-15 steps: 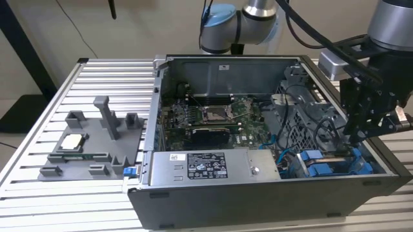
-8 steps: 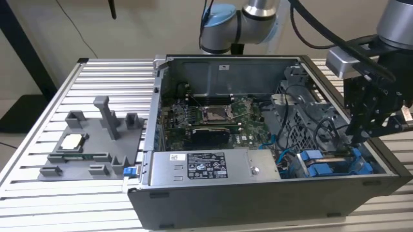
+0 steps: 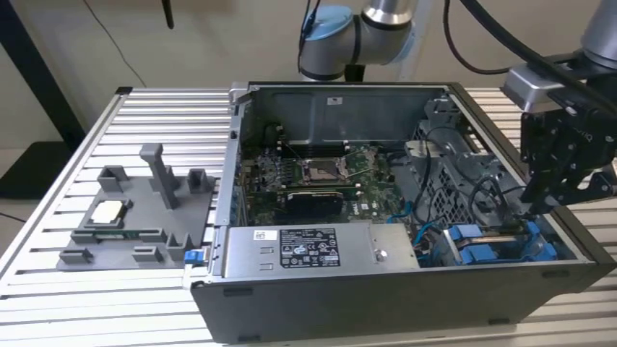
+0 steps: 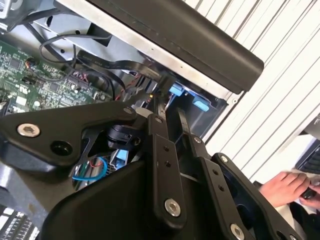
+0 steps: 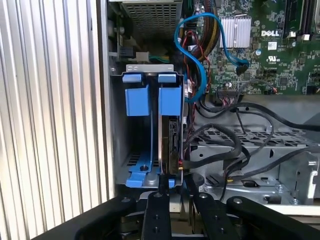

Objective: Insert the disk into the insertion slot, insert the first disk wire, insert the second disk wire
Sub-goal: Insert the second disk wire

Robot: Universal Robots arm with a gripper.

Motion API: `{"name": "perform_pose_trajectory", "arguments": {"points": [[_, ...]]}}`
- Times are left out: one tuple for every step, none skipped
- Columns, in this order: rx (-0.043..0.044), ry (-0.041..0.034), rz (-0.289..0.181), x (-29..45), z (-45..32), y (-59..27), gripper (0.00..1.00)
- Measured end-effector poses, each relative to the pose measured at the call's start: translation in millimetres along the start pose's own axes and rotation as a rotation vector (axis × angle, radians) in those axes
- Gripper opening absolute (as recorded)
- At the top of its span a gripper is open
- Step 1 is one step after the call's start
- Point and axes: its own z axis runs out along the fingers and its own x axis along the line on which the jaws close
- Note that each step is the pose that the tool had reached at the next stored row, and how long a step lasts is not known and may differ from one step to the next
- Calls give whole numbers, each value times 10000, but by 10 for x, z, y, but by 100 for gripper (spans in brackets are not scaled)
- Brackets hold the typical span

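Note:
The disk (image 5: 173,135) stands on edge in its blue carrier (image 5: 170,100) inside the insertion slot (image 5: 150,67), the grey drive bay in the case's near corner on the exterior view's right (image 3: 501,238). A second blue carrier (image 5: 136,100) beside it holds no drive. My gripper (image 5: 176,184) hovers at the disk's connector end, its fingers (image 5: 155,210) drawn close together around a black disk wire plug (image 5: 173,171) with red and yellow leads. In the second wrist view the gripper (image 4: 170,107) meets the same plug (image 4: 150,92). In the exterior view the gripper (image 3: 533,210) hangs over the bay.
Black cable bundles (image 5: 235,150) and a blue data cable (image 5: 200,60) lie beside the bay. The grey power-supply box (image 3: 308,249) and motherboard (image 3: 318,173) fill the case. A grey fixture (image 3: 135,210) sits on the slatted table at the exterior view's left. A person's hand (image 4: 285,185) rests beyond the table.

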Motion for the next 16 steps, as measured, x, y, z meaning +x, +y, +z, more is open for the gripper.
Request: {"name": "perform_pose_trajectory", "arguments": {"points": [[-75,3,-3,-1,2,-17,26],[-160,3,-7,-2,3,-34,26],[-243,5,-11,-2,1,-49,26],[-325,7,-14,-3,-3,-63,26],[-411,7,-18,-2,-10,-77,26],[-491,10,-21,-2,-20,-90,26],[-560,12,-24,-2,-33,-104,26],[-618,11,-27,-2,-45,-116,26],[-678,-1,-29,-1,-55,-129,26],[-736,-25,-31,-1,-62,-144,26],[-786,-57,-31,-1,-67,-156,26],[-837,-105,-30,-1,-70,-170,26],[-890,-180,-28,-1,-68,-185,26],[-964,-417,-19,-2,-67,-211,26],[-984,-541,-14,-1,-65,-226,26],[-995,-689,-8,-2,-64,-235,26]]}}
